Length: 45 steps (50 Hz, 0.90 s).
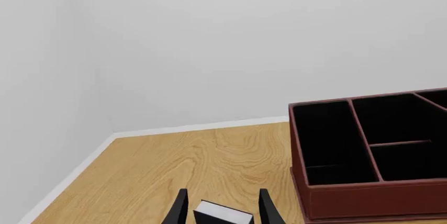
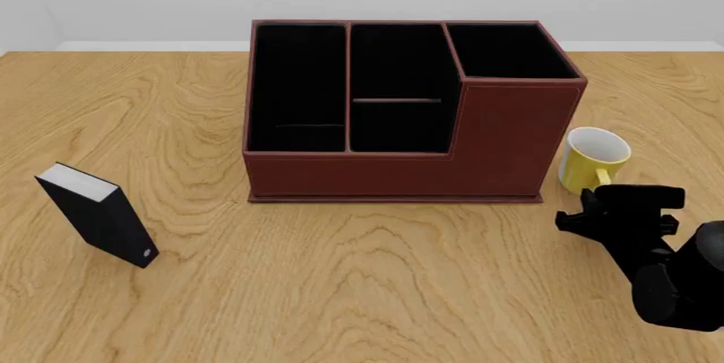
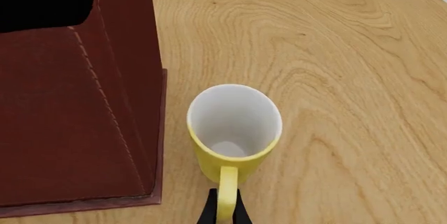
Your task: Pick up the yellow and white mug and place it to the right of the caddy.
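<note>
Right wrist view: right gripper point(image 3: 225, 206) pinches yellow and white mug point(image 3: 234, 130) handle, just beside caddy point(image 3: 77, 109).

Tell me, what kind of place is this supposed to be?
Probably a simulated desk or tabletop, not a real room: a wood-grain table against plain grey walls, holding a leather-look caddy, a yellow and white mug and a small black box.

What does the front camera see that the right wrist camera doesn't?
Only the front view shows the small black box standing left of the caddy, the caddy's three black compartments, and the right arm itself. Only the right wrist view shows the right tool closed on the mug's yellow handle. Both show the yellow and white mug, upright on the wooden table, right beside the caddy.
</note>
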Available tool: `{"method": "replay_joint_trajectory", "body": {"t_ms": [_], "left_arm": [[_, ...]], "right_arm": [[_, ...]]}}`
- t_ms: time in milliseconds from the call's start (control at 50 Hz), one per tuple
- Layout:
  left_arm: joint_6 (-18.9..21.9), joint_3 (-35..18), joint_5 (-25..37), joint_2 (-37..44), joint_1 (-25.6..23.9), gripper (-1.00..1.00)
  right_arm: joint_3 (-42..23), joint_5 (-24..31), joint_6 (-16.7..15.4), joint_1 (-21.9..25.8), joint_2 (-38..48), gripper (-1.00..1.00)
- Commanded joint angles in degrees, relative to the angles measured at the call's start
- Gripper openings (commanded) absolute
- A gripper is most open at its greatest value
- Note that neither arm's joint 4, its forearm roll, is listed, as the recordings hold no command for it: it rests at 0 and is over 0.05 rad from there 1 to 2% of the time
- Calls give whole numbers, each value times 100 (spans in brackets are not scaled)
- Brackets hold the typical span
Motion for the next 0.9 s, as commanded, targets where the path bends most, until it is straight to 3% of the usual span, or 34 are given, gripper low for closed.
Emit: {"method": "replay_joint_trajectory", "body": {"t_ms": [20,480,500,900], "left_arm": [[1,42,-26,0,-4,100],[-3,38,-23,0,-33,100],[-7,39,-23,0,-23,100],[-37,39,-24,0,-8,100]], "right_arm": [[-128,1,71,6,251,-100],[-96,1,83,-45,306,-100],[-91,1,78,-39,307,100],[-76,1,54,-49,258,100]]}}
